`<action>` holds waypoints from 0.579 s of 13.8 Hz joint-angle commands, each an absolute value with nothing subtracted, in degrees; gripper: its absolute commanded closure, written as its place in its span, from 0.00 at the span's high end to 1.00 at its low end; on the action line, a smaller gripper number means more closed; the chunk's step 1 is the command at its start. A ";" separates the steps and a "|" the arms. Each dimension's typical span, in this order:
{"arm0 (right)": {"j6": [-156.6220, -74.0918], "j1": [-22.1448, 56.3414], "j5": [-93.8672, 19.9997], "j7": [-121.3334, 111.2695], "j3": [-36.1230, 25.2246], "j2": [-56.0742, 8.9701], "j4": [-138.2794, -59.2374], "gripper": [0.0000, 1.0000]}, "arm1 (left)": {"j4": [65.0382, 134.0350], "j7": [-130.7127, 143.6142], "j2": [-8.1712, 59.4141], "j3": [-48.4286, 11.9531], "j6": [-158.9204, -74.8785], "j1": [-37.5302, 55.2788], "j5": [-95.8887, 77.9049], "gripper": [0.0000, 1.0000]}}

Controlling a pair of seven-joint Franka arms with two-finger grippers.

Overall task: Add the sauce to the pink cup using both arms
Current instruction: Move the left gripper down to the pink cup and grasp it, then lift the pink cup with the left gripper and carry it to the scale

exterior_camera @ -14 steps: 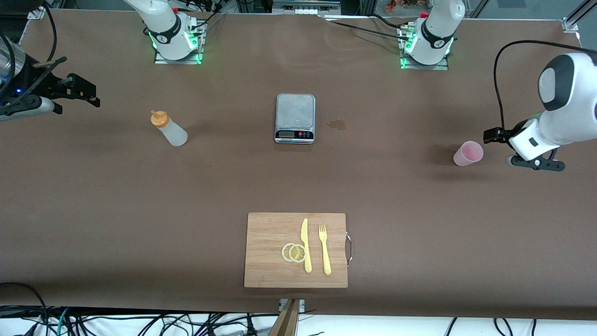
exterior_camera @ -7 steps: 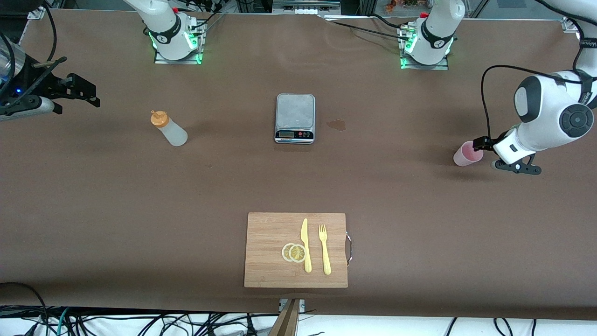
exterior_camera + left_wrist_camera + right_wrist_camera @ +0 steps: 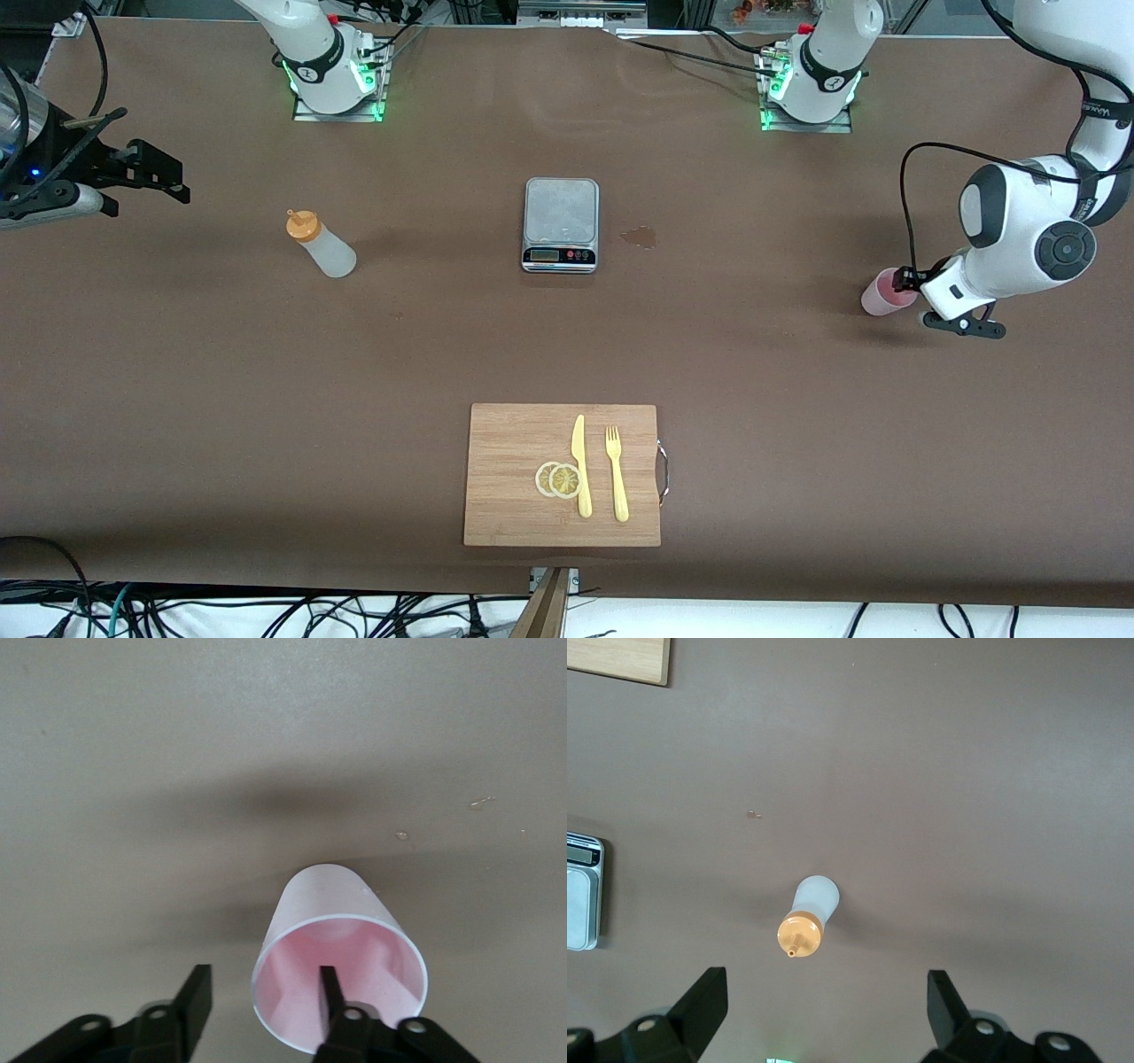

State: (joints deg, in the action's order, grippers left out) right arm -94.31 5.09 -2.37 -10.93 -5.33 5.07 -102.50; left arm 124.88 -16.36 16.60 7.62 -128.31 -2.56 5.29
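The pink cup (image 3: 881, 297) stands upright near the left arm's end of the table. My left gripper (image 3: 904, 282) is at its rim. In the left wrist view one finger (image 3: 330, 988) is inside the pink cup (image 3: 341, 904) and the other finger (image 3: 197, 992) is outside, with a gap between each and the wall. The sauce bottle (image 3: 323, 248), whitish with an orange cap, stands toward the right arm's end. My right gripper (image 3: 168, 177) hangs open near that end of the table. The right wrist view shows the bottle (image 3: 811, 917) ahead of the right gripper (image 3: 824, 1010), well apart.
A kitchen scale (image 3: 561, 221) sits mid-table, with a small wet stain (image 3: 640, 237) beside it. Nearer the front camera lies a wooden cutting board (image 3: 509, 443) with a yellow knife (image 3: 580, 465), a fork (image 3: 616, 474) and lemon slices (image 3: 558, 479).
My left arm swung in toward the pink cup and brought its fingers over the rim, one inside and one outside. The right arm has not moved.
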 commanded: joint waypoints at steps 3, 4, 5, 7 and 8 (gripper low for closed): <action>-93.16 4.92 -1.76 -10.99 -5.27 4.75 -101.42 1.00 | 125.16 -17.32 16.61 8.88 -128.85 -1.41 5.27 0.00; -93.16 4.92 -1.76 -10.99 -5.27 4.66 -101.34 1.00 | 125.16 -17.31 16.61 8.88 -128.85 -1.41 5.27 0.00; -93.16 4.92 -1.76 -10.99 -5.27 4.57 -101.34 1.00 | 124.90 -17.40 16.52 8.88 -128.85 -1.41 5.27 0.00; -93.16 4.92 -1.76 -10.99 -5.27 4.57 -101.34 1.00 | 124.19 -17.32 16.00 8.79 -128.32 -1.32 5.27 0.00; -93.16 4.92 -1.76 -10.99 -5.27 4.57 -101.34 1.00 | 123.49 -17.31 15.30 8.79 -127.97 -0.97 5.27 0.00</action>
